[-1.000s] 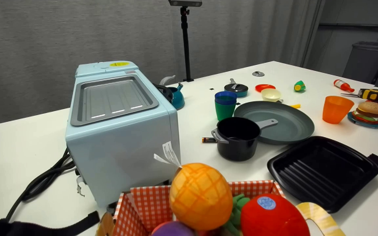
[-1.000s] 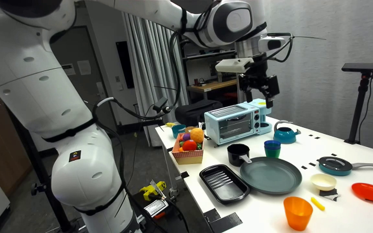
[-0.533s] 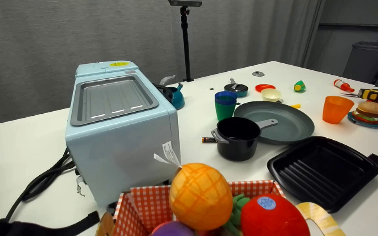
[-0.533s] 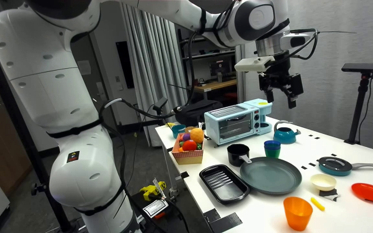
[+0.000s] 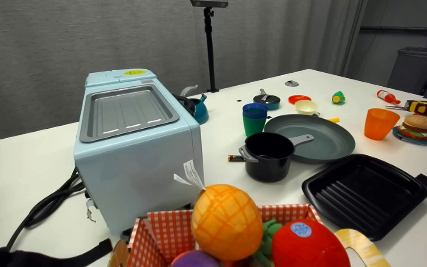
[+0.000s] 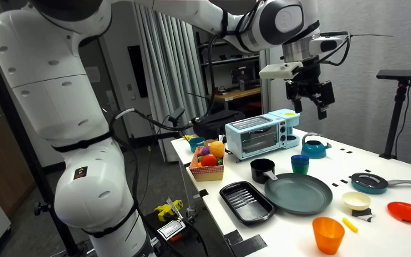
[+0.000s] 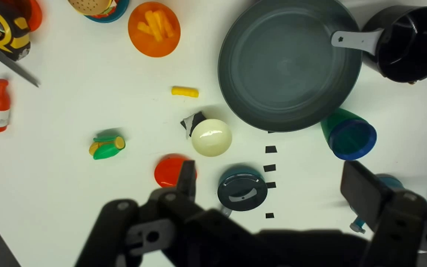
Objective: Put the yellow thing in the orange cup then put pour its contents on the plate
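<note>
Much grey curtain is hanging behind the white bench, which is carrying a spread of cookware and toy food. The robot arm is standing at the bench's side, and its black pincer is hanging high above the surface, pointing down. Its fingers are standing wide apart; in the wrist view a lidded teal pan is showing in the gap between them, far below. They are holding nothing, and everything on the bench is sitting well apart from them. A light blue toaster oven is standing beside a checked basket of toy fruit. The dark grey plate is lying flat, a ridged black tray is resting just beside it, and the grey handle of a black pot is jutting over the plate's rim. The orange cup is standing upright near the plate, and in the wrist view several yellow sticks are lying inside it. Smaller again, the yellow piece is lying loose on the bench, outside the cup, between it and a cream bowl.
</note>
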Robot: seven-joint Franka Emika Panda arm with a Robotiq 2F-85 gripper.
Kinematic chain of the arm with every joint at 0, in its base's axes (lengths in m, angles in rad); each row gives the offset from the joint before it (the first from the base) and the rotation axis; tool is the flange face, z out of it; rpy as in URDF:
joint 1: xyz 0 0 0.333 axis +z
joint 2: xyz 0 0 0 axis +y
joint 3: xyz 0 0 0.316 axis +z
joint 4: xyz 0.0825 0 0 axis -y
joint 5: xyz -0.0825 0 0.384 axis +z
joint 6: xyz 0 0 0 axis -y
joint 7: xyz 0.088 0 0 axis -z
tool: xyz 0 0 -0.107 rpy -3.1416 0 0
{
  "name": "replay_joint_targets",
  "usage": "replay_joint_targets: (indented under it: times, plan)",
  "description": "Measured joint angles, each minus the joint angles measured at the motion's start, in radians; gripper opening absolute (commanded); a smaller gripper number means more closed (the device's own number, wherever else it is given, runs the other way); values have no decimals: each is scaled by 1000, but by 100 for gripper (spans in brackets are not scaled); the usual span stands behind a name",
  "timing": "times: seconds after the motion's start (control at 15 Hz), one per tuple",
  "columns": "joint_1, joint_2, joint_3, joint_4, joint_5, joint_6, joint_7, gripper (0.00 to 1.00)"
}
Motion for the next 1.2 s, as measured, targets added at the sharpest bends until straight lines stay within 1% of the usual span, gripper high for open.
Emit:
replay_joint_targets:
  times: [0.2,0.47,0.87,1.2]
  plan:
    - [0,11,0,-1,0,0,0,100]
    - [-3,70,-17,18,0,25,23,100]
    - [-19,195,-68,61,0,127,101,100]
    - [-38,314,-101,129,16,195,145,100]
